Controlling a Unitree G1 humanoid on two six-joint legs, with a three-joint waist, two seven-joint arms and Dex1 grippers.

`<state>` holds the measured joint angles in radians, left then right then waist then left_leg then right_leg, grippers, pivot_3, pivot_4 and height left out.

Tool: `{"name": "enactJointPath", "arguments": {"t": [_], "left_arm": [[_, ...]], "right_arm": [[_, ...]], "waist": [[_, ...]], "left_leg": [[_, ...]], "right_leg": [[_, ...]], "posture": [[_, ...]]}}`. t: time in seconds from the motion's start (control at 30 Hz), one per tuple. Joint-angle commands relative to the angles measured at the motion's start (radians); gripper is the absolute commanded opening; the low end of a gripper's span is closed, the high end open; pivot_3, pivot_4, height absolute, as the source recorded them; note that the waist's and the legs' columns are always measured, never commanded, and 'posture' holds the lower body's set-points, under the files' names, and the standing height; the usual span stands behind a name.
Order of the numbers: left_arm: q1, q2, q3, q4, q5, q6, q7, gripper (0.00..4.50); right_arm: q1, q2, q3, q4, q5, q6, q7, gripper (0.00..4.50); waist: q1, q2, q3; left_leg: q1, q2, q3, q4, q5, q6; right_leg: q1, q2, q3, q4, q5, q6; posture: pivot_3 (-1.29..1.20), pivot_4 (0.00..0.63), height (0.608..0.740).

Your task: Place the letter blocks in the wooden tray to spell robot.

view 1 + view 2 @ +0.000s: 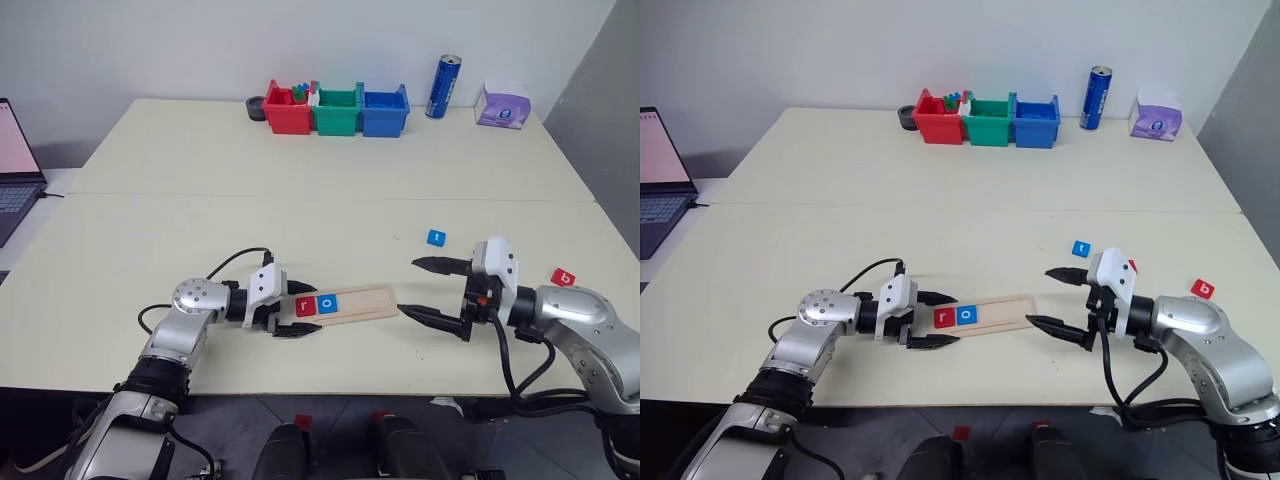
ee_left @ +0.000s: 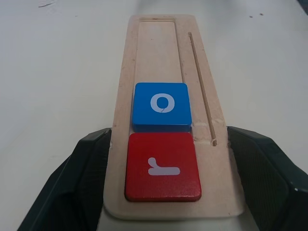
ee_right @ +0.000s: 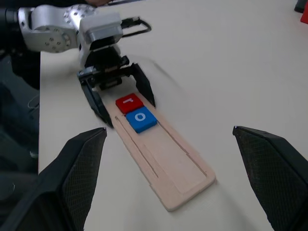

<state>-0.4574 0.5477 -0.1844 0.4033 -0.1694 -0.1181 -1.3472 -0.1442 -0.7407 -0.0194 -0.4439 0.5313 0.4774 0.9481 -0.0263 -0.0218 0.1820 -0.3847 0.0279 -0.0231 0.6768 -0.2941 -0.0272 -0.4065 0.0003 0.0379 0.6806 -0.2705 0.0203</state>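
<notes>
a pale cream table fills the scene, with red, green and blue bins and a blue can at its far edge and a laptop off to the left. the wooden tray lies near the front edge, running left to right. at its left end a red "r" block sits in the groove with a blue "o" block touching it on the right — the rest of the groove is bare.

the left gripper straddles the tray's left end, jaws spread, one finger just outside each long edge; whether they touch the wood is hard to tell. the right gripper hovers just off the tray's right end, jaws wide apart and holding nothing.

a blue "t" block lies on the table beyond the right gripper, and a red "b" block further right, by the right arm.

two letters in, three to go — "b" looks next. the risk: the left fingers nudge or skew the tray and shift the seated tiles, or the right arm sweeps "b" off the edge.
</notes>
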Motion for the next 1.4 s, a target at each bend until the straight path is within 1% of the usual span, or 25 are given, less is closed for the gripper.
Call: {"name": "enactJointPath", "arguments": {"t": [0.03, 0.13, 0.3, 0.53, 0.57, 0.63, 0.67, 1.0, 1.23, 1.3, 1.4], "left_arm": [[-0.03, 0.004, -0.015, 0.025, 0.003, -0.055, -0.049, 3.4], [-0.041, 0.002, -0.016, 0.056, 0.005, -0.081, -0.074, 3.4], [-0.059, -0.012, -0.015, 0.109, 0.022, -0.113, -0.066, 3.4], [-0.057, -0.025, -0.016, 0.101, 0.019, -0.116, -0.062, 3.4], [-0.059, -0.028, -0.013, 0.103, 0.018, -0.12, -0.058, 3.96], [-0.065, -0.031, -0.009, 0.108, 0.017, -0.126, -0.055, 4.37], [-0.067, -0.03, -0.008, 0.109, 0.017, -0.128, -0.055, 4.47], [-0.11, -0.017, 0.004, 0.071, -0.008, -0.108, -0.089, 4.47], [-0.198, 0.06, 0.03, -0.052, -0.078, 0.076, -0.166, 4.47], [-0.209, 0.068, 0.036, -0.093, -0.097, 0.126, -0.155, 4.47], [-0.227, 0.037, 0.051, -0.155, -0.112, 0.197, -0.077, 4.47]], "right_arm": [[0.027, -0.02, -0.019, -0.014, -0.027, -0.084, 0.045, 4.5], [0.047, -0.023, -0.023, 0.01, -0.05, -0.128, 0.059, 4.5], [0.054, -0.019, -0.023, 0.009, -0.051, -0.14, 0.057, 4.5], [0.044, -0.014, -0.019, 0.009, -0.047, -0.137, 0.049, 4.5], [0.041, -0.013, -0.018, 0.012, -0.048, -0.137, 0.048, 4.5], [0.037, -0.011, -0.016, 0.016, -0.049, -0.137, 0.047, 4.5], [0.037, -0.01, -0.016, 0.016, -0.048, -0.136, 0.046, 4.5], [0.035, -0.003, -0.031, 0.023, -0.041, -0.124, 0.021, 4.5], [0.052, 0.004, -0.067, 0.01, -0.02, -0.104, -0.026, 4.5], [0.055, 0.013, -0.082, 0.019, -0.02, -0.1, -0.047, 4.5], [0.054, 0.037, -0.126, 0.067, -0.023, -0.084, -0.105, 4.5]], "waist": [[0.0, 0.0, 0.0], [0.0, 0.0, 0.0], [-0.001, 0.0, 0.0], [0.001, 0.0, 0.0], [0.001, 0.0, 0.0], [0.001, 0.0, 0.0], [0.0, 0.0, 0.0], [0.0, 0.0, 0.0], [0.0, 0.0, 0.0], [0.0, 0.0, 0.0], [0.001, 0.0, 0.0]], "left_leg": [[0.0, 0.0, 0.0, 0.0, 0.0, 0.0], [0.0, 0.0, 0.0, 0.0, 0.0, 0.0], [0.0, 0.0, 0.0, 0.0, 0.0, 0.0], [0.001, 0.0, 0.0, 0.001, 0.0, 0.0], [0.001, 0.0, 0.0, 0.001, 0.0, 0.0], [0.001, 0.0, 0.0, 0.001, 0.0, 0.0], [0.001, 0.0, 0.0, 0.001, 0.0, 0.0], [0.001, 0.0, 0.0, 0.001, 0.0, 0.0], [0.0, 0.0, 0.0, 0.001, 0.0, 0.0], [0.0, 0.0, 0.0, 0.001, 0.0, 0.0], [0.0, 0.0, 0.0, 0.001, 0.0, 0.0]], "right_leg": [[0.0, 0.0, 0.0, 0.0, 0.0, 0.0], [0.0, 0.0, 0.0, 0.0, 0.0, 0.0], [0.0, 0.0, 0.0, 0.0, 0.0, 0.0], [0.001, 0.0, 0.0, 0.0, 0.0, 0.0], [0.001, 0.0, 0.0, 0.0, 0.0, 0.0], [0.001, 0.0, 0.0, 0.0, 0.0, 0.0], [0.001, 0.0, 0.0, 0.0, 0.0, 0.0], [0.001, 0.0, 0.0, 0.0, 0.0, 0.0], [0.001, 0.001, 0.0, 0.0, 0.0, 0.0], [0.001, 0.001, 0.0, 0.0, 0.0, 0.0], [0.001, 0.001, 0.0, 0.0, 0.0, 0.0]], "posture": [[0.0, 0.15, 0.74], [0.0, 0.15, 0.74], [0.0, 0.15, 0.74], [0.0, 0.15, 0.74], [0.0, 0.15, 0.74], [0.0, 0.15, 0.74], [0.0, 0.15, 0.74], [0.0, 0.15, 0.74], [0.0, 0.15, 0.74], [0.0, 0.15, 0.74], [0.0, 0.15, 0.74]]}}
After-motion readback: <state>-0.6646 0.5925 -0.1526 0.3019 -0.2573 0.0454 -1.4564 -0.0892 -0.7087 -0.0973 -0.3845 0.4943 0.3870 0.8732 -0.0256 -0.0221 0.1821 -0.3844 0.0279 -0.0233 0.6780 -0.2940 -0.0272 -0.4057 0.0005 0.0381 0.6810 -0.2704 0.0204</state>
